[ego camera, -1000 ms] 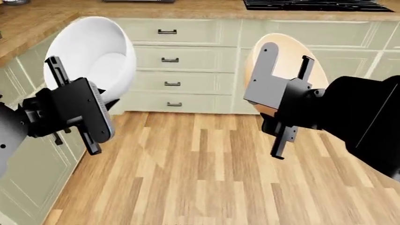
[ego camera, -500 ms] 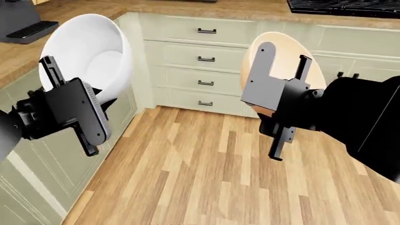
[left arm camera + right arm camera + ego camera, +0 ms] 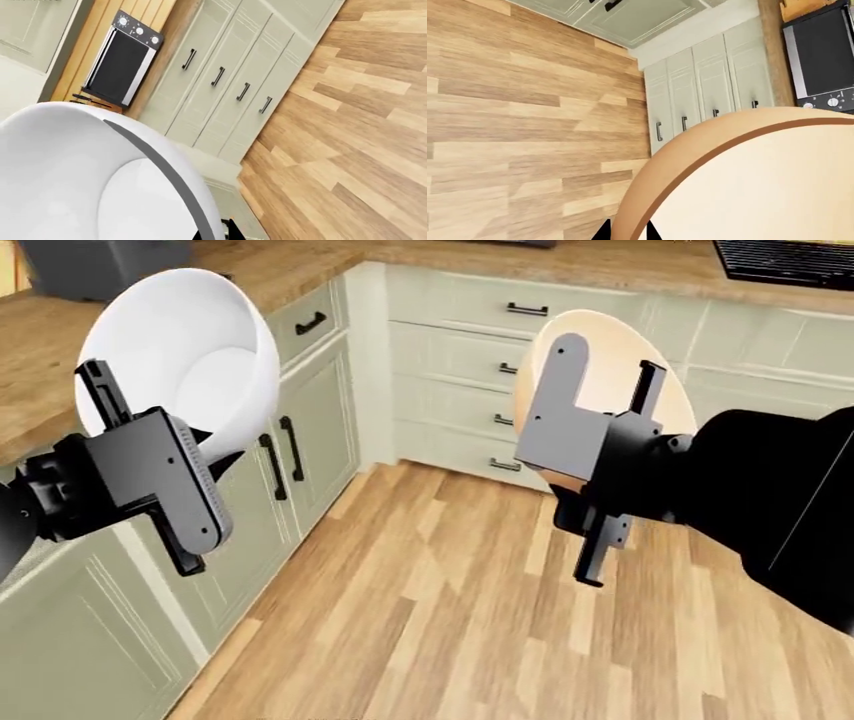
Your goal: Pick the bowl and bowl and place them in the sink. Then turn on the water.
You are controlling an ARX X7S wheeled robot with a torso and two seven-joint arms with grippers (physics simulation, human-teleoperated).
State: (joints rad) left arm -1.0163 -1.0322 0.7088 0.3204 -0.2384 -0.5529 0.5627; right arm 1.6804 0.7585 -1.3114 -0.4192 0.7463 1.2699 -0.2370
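White bowl: held aloft by its rim in the left gripper, whose jaws are closed on it; tipped on edge, mouth turned to the head camera.
Peach-tan bowl: pinched likewise at the rim by the right gripper, also on edge.
Sink: not seen in any view; its direction from either gripper cannot be told.
Surroundings: wooden countertop lies beside the left arm, pale cabinets ahead.
Nearer arm: cannot be judged until the sink is sighted.
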